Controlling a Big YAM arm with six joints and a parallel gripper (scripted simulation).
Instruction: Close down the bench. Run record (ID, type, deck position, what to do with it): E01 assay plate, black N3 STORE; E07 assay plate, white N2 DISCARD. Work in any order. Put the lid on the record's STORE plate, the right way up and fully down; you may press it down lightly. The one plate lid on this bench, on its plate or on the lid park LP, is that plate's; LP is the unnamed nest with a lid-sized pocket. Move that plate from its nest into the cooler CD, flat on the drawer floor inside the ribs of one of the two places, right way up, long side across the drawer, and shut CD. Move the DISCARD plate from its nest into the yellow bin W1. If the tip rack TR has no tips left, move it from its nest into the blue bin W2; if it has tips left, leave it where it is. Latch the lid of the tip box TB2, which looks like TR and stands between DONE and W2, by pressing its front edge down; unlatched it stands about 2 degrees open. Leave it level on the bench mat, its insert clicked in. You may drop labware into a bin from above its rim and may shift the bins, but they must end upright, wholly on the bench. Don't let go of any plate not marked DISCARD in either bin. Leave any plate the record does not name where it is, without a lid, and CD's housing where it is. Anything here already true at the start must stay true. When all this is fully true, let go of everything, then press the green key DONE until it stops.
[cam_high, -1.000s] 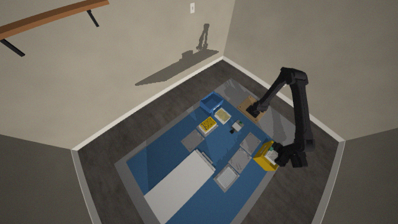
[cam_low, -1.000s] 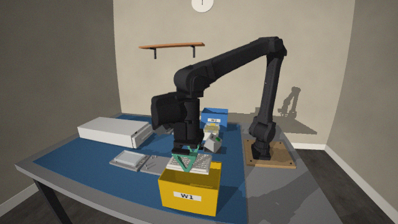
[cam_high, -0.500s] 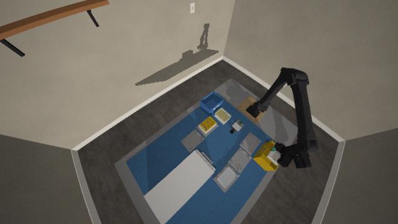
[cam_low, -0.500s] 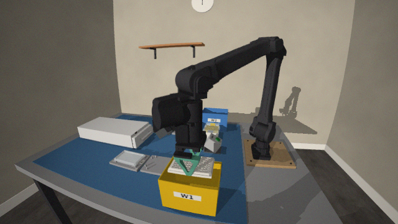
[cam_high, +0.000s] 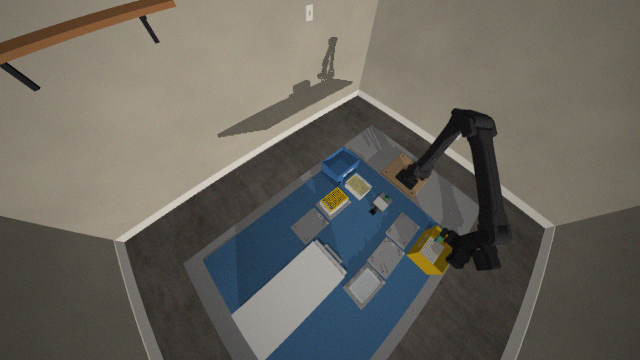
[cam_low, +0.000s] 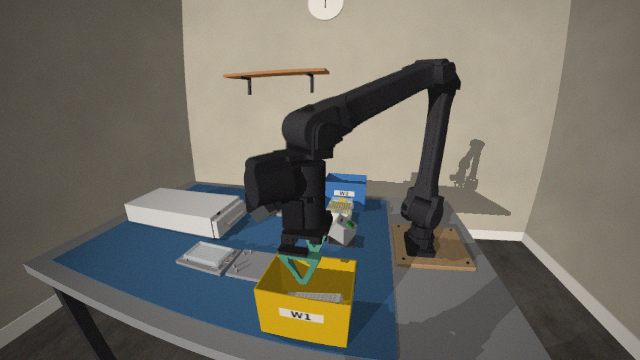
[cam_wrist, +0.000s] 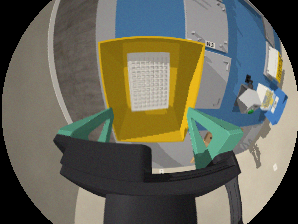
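Presently: pincer (cam_low: 300, 265) spread wide, gripping nothing, poised above yellow bin W1 (cam_low: 301, 314) at the bench (cam_low: 450, 320) edge. White assay plate (cam_wrist: 153, 83) lies inside the bin, apart from the fingers.

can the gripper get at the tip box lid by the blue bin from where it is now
Probably yes. The gripper is open and empty over the yellow bin, and nothing stands over the tip box beside the blue bin.

White plate (cam_high: 431, 248) lies in yellow bin (cam_high: 419, 260) under the open pincer (cam_high: 442, 243)
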